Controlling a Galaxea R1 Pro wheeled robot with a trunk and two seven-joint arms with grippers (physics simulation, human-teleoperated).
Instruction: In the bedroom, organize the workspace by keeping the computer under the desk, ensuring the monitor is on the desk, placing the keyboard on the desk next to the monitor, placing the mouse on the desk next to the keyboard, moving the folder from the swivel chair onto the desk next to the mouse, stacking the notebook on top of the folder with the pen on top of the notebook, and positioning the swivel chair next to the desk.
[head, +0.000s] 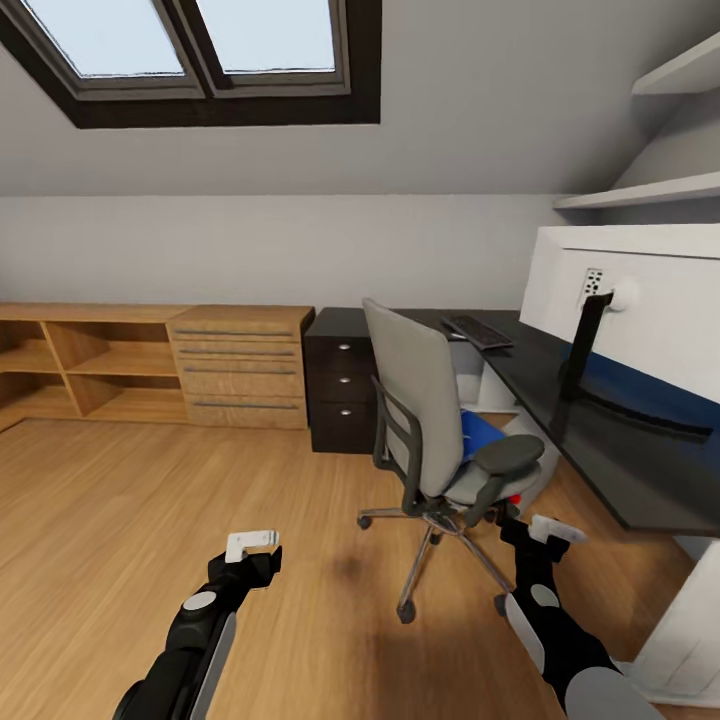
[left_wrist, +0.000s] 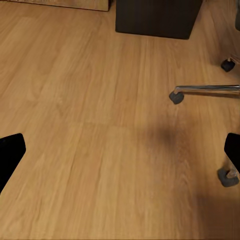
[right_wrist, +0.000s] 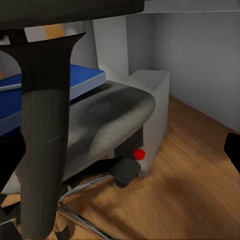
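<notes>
Head cam: one swivel chair (head: 430, 420) sits beside the black desk (head: 560, 400), with one blue folder (head: 478, 432) lying on its seat. On the desk there's one keyboard (head: 478, 332) and one monitor (head: 600, 380). The desk's drawer unit (head: 340, 385) has three drawers, all closed. Left gripper (head: 250, 545) and right gripper (head: 555, 528) both hang over the floor by the chair; can't tell how wide either is.

Left wrist: three chair casters on bare floor (left_wrist: 90, 130), fingers (left_wrist: 10, 155) spread, nothing held.

Right wrist: folder on the seat, one computer (right_wrist: 155, 110) behind the chair, under the desk.
</notes>
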